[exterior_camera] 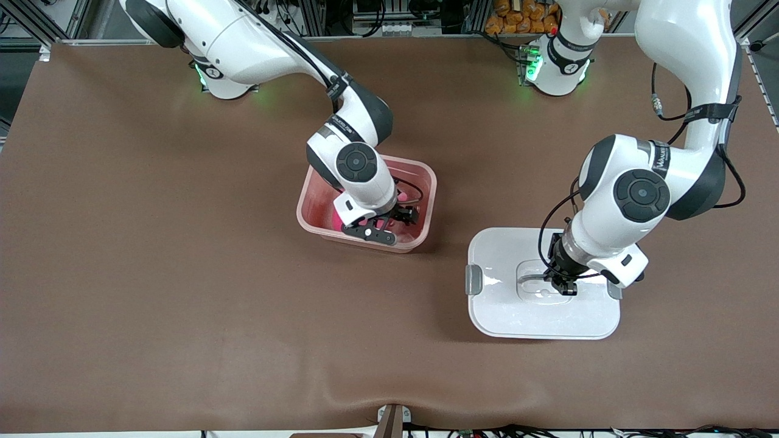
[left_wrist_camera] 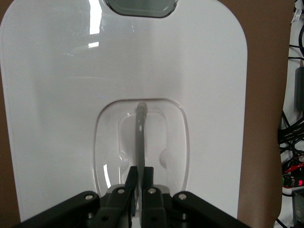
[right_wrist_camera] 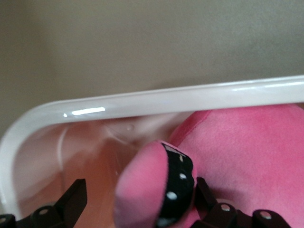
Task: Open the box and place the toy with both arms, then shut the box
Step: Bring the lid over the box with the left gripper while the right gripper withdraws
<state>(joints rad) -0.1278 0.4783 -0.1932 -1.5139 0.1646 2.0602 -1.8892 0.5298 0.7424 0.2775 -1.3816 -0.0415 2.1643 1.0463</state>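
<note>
Front view: the open pink box (exterior_camera: 367,204) sits mid-table, a bit toward the right arm's end. The right gripper (exterior_camera: 389,226) is down inside it, with bits of the pink toy (exterior_camera: 338,217) peeking out around the wrist. The white lid (exterior_camera: 508,304) is held up above the brown table (exterior_camera: 152,274), nearer the front edge and toward the left arm's end, grey clips (exterior_camera: 473,279) on its sides. The left gripper (exterior_camera: 560,286) is on the lid's handle (exterior_camera: 530,278). There's a strap label on each forearm, but I can't read it.

Left wrist view: fingers (left_wrist_camera: 148,183) pressed together, pinching the thin handle (left_wrist_camera: 140,137) in the lid's (left_wrist_camera: 57,118) recess.

Right wrist view: fingers (right_wrist_camera: 73,199) spread apart, toy (right_wrist_camera: 247,147) lying between them just inside the box's rim (right_wrist_camera: 156,100).
</note>
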